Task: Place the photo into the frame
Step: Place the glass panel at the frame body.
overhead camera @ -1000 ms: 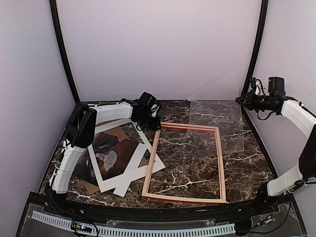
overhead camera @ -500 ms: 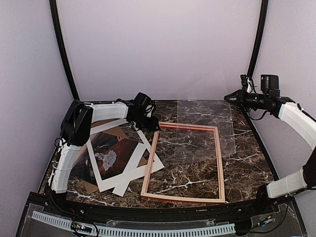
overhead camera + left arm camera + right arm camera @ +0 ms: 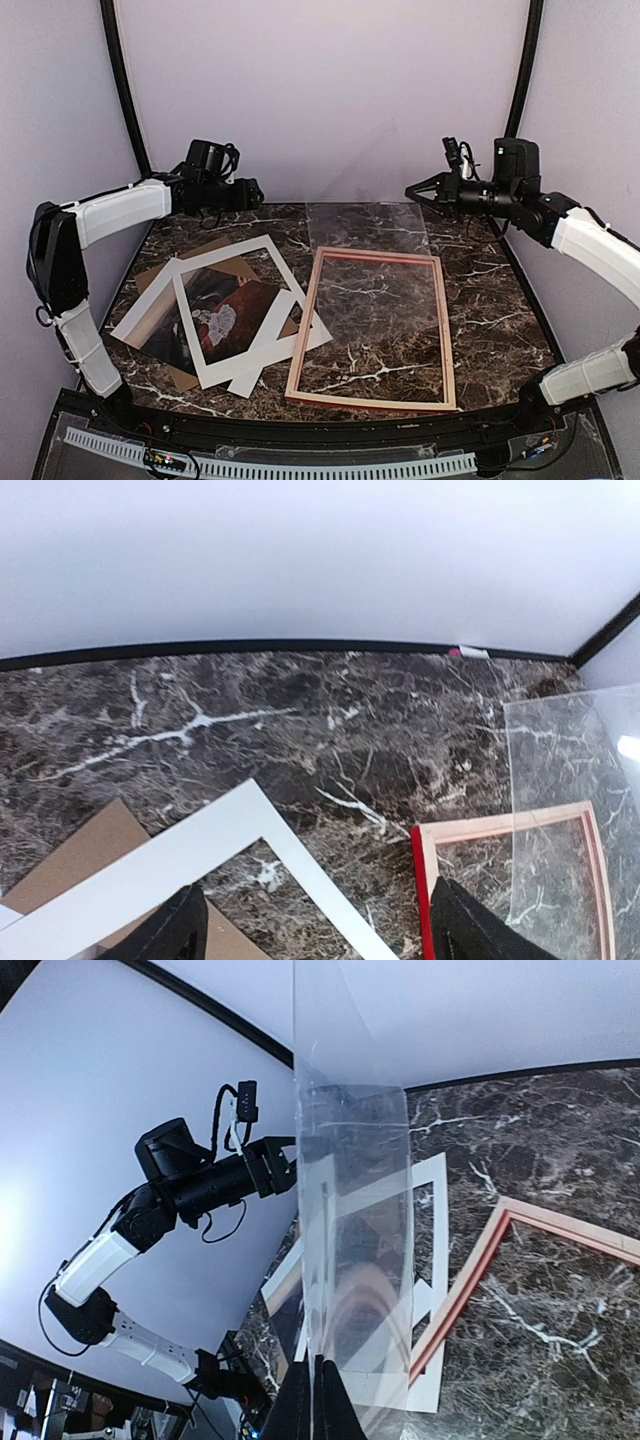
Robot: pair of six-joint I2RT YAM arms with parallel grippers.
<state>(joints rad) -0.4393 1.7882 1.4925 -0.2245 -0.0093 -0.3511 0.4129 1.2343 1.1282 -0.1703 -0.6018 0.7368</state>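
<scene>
The photo (image 3: 235,308), dark with a white figure, lies at the table's left, and a white mat (image 3: 275,262) lies askew over it. To its right the frame (image 3: 306,335) lies flat, pale wood with a red outer edge (image 3: 418,865). My left gripper (image 3: 255,192) hovers open and empty above the back left of the table; in the left wrist view its fingertips (image 3: 175,935) straddle the mat's corner (image 3: 230,825) and the frame's corner. My right gripper (image 3: 412,190) is shut on the edge of a clear sheet (image 3: 365,225) that hangs over the frame's far end.
A brown backing board (image 3: 212,250) lies under the photo and mat, and shows in the left wrist view (image 3: 70,865). In the right wrist view the clear sheet (image 3: 355,1210) stands edge-on from my right gripper (image 3: 318,1410), with the left arm (image 3: 200,1180) behind it. White walls enclose the table.
My left gripper has opened and risen from the frame's far left corner to the back left. My right gripper has carried the clear sheet leftward over the frame's far end.
</scene>
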